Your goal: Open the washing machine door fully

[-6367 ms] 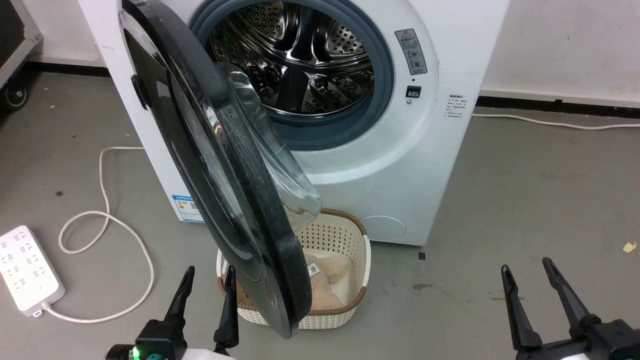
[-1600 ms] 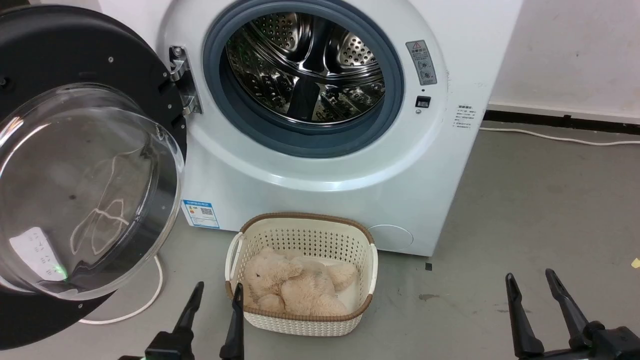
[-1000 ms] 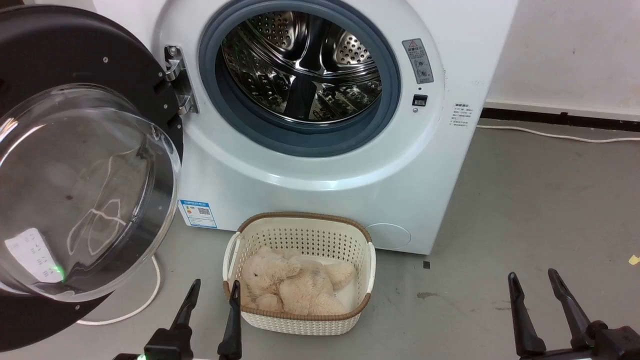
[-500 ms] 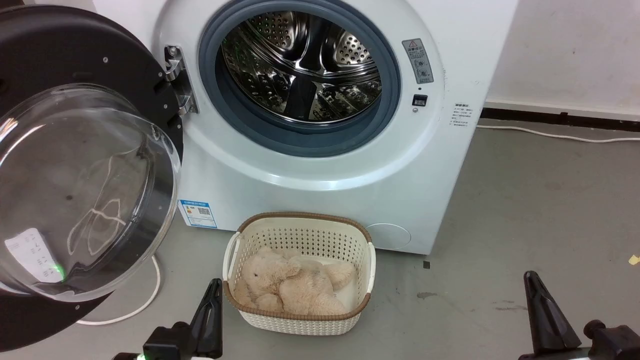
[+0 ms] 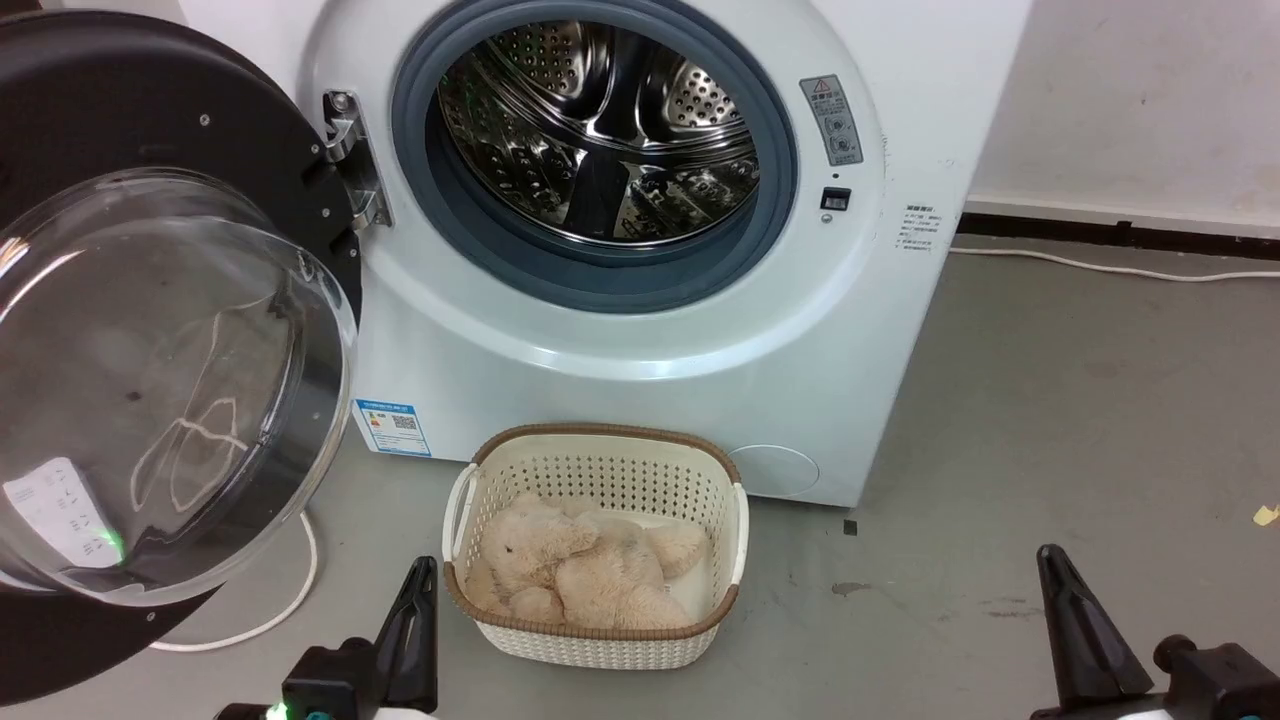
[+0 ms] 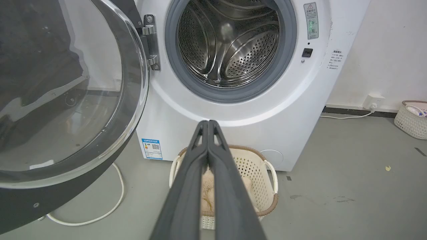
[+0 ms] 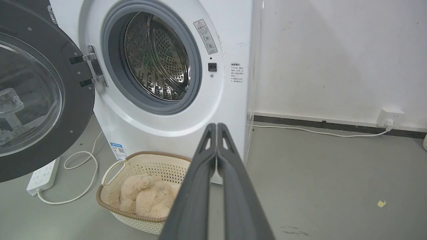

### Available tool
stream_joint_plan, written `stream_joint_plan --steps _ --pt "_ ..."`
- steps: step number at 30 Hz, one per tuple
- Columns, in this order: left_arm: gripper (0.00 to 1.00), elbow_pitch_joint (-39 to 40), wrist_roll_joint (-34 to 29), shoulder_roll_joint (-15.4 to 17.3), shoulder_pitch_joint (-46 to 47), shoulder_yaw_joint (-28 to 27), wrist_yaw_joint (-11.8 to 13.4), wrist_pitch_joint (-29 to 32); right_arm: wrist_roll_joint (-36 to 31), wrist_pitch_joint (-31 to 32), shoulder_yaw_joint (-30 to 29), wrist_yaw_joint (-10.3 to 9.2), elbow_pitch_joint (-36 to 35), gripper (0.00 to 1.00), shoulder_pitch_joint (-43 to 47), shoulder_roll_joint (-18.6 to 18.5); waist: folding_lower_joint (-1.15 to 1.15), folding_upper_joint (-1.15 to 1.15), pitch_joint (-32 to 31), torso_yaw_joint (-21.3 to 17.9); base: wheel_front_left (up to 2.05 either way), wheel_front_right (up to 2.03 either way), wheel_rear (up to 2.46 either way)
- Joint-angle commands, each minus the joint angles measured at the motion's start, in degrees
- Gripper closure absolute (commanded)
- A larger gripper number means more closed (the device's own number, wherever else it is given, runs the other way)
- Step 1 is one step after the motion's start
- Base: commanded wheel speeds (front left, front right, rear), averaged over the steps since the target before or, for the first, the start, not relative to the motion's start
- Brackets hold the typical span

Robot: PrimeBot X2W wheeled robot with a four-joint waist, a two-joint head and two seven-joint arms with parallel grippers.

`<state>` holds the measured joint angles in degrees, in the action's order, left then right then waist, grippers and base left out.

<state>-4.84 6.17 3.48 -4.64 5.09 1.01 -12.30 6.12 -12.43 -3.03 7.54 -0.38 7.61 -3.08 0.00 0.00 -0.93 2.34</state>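
Left hand [image 5: 424, 572] clenched, right hand [image 5: 1049, 558] clenched, both low, washing machine door [image 5: 150, 350] wide open

Even bright light; reflections on the washing machine door [image 5: 170, 340]

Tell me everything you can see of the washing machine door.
The washing machine door is large, round and black, with small screws on its inner face. A clear glass bowl bulges from its centre. A metal hinge joins it to the white washing machine. It stands wide open, left of the drum opening. The shut left gripper is apart from it.
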Motion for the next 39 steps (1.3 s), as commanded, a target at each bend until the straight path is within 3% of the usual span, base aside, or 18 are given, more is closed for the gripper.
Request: stream_joint_plan --steps 1,39 --pt "1.0 0.43 -0.47 -0.05 0.85 -0.14 -0.14 0.38 -0.39 0.45 0.16 -0.01 0.07 1.0 -1.3 0.04 0.0 0.0 0.01 -0.03 0.0 0.0 0.0" --pt "1.0 2.16 -2.71 -0.27 2.34 -2.09 -0.48 5.07 -2.65 5.16 1.29 -0.03 0.19 1.0 -3.78 0.1 0.0 0.0 0.37 -0.94 0.0 0.0 0.0"
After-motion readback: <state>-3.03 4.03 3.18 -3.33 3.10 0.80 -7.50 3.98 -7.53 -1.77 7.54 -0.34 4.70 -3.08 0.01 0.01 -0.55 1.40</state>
